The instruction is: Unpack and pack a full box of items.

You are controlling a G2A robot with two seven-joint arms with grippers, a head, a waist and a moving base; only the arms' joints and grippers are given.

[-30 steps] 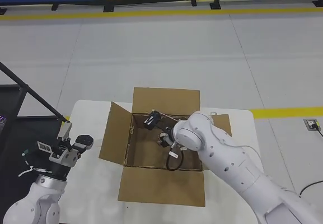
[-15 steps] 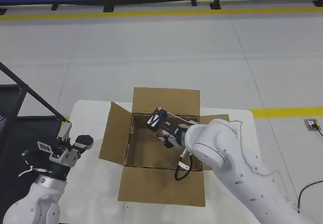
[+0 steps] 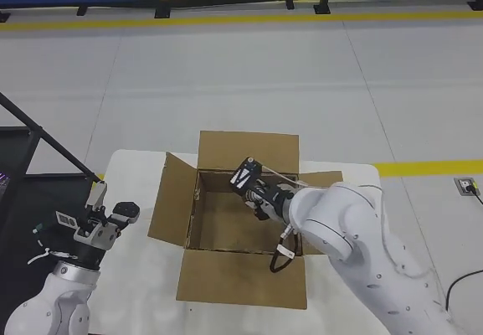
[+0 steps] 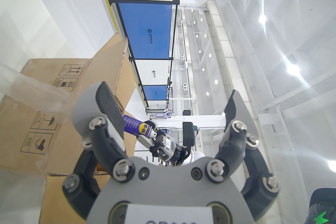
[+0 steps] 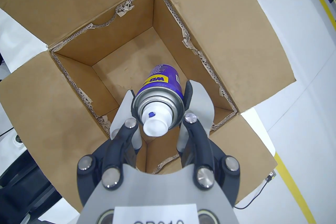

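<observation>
Box (image 5: 173, 33): open, flaps out, floor bare where seen.
Spray can (image 5: 161, 86): above the box opening, nozzle toward the wrist.
Right gripper (image 5: 159, 92): clamped on the can.
Left gripper (image 4: 168, 95): well beside the box, fingers apart, nothing held.
Progress: unpacking looks about finished. The can is leaving the box, not entering.

i hold the spray can (image 5: 160, 83) in my right gripper (image 5: 158, 96) over the box (image 3: 192, 219) mouth, with the cardboard floor open straight below. my right arm covers the opening's right side. the raised left flap (image 3: 171, 201) stands between the box and my left gripper (image 3: 111, 206), which hangs over the table (image 3: 136, 272) edge, well apart.
</observation>
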